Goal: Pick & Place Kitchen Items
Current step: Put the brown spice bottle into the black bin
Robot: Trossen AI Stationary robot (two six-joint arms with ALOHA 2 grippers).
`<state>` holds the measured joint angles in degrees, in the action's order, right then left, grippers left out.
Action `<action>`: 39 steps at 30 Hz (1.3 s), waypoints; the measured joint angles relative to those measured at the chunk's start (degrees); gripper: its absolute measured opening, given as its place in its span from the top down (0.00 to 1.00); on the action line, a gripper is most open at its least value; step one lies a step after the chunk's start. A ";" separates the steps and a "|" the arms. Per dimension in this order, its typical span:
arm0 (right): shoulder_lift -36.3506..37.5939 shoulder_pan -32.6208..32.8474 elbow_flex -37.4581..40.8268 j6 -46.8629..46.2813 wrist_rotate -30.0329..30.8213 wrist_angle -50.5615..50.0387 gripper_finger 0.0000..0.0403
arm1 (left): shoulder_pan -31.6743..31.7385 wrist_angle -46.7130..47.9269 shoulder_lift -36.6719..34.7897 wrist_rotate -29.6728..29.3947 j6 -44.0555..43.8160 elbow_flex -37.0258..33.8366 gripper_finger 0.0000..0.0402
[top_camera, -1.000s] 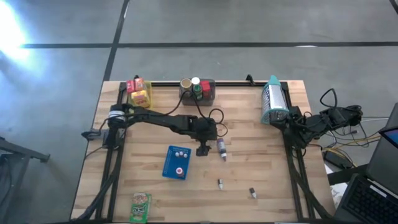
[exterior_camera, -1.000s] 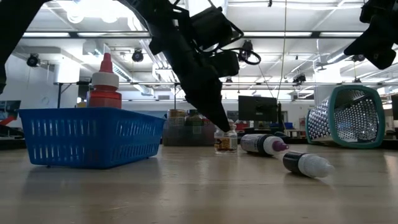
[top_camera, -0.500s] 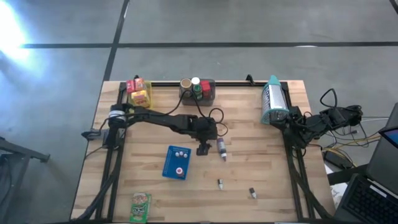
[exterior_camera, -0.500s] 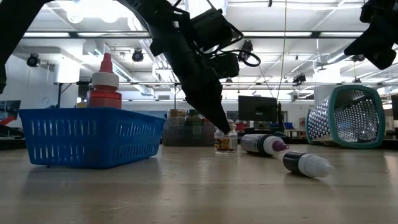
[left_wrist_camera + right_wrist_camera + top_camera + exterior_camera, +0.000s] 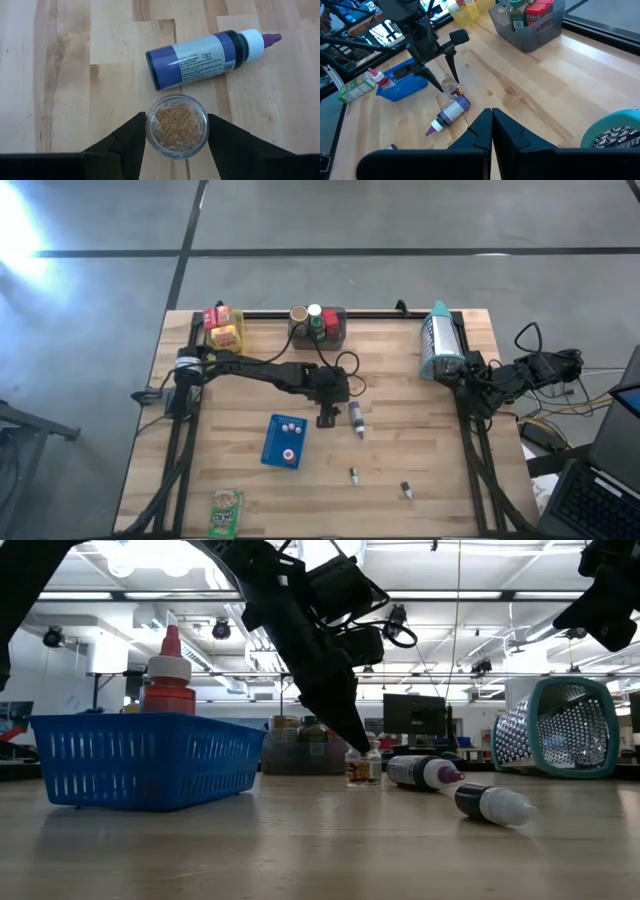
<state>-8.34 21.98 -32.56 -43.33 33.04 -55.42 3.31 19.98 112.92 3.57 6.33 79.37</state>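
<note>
Standing upright mid-table, small glass jar [image 5: 176,126] sits between left gripper [image 5: 176,137] fingers, set close at either side; contact unclear. Purple bottle [image 5: 210,58] lies just beside.

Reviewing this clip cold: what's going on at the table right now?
The left gripper is down at mid-table, its fingers either side of a small clear jar of brown granules standing upright next to a purple bottle lying on its side. Whether the fingers touch the jar yet is unclear. The right gripper is shut and empty, parked at the table's right edge by the teal-rimmed metal grater.
</note>
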 joint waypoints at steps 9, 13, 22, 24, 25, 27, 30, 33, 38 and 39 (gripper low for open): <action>0.00 0.00 0.00 0.02 0.00 0.00 0.98 | 0.05 1.45 -0.62 -0.46 0.20 0.00 0.52; 0.00 -0.02 0.00 0.00 0.00 0.01 0.98 | 0.38 2.18 -3.29 -2.84 0.45 -0.02 0.52; -0.02 0.00 0.00 -0.02 0.00 0.00 0.98 | 3.44 2.51 -10.58 -7.93 0.30 0.00 0.52; -0.02 -0.02 0.00 -0.02 -0.02 0.00 0.98 | 4.50 2.70 -12.04 -8.34 0.26 0.00 0.52; -0.02 -0.01 0.00 -0.02 -0.02 0.00 0.98 | 4.98 2.79 -12.62 -8.60 0.13 0.00 0.52; -0.02 -0.02 0.00 0.00 0.00 0.00 0.98 | 5.93 3.08 -13.71 -9.41 0.10 0.00 0.52; -0.02 -0.02 0.00 -0.04 0.00 0.00 0.98 | 7.32 3.28 -15.17 -10.24 0.10 0.00 0.52; -0.02 -0.02 0.00 -0.02 -0.01 0.00 0.98 | 8.67 3.62 -16.34 -10.30 0.08 0.00 0.52; -0.02 -0.02 0.00 -0.02 -0.01 0.00 0.98 | 10.45 3.70 -17.09 -11.31 0.06 0.00 0.52; -0.02 -0.02 0.00 -0.02 0.00 0.00 0.98 | 10.79 3.80 -17.10 -11.34 0.06 0.00 0.52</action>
<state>-8.36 21.96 -32.56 -43.35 33.04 -55.42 14.10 23.78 95.82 -7.77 6.39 79.37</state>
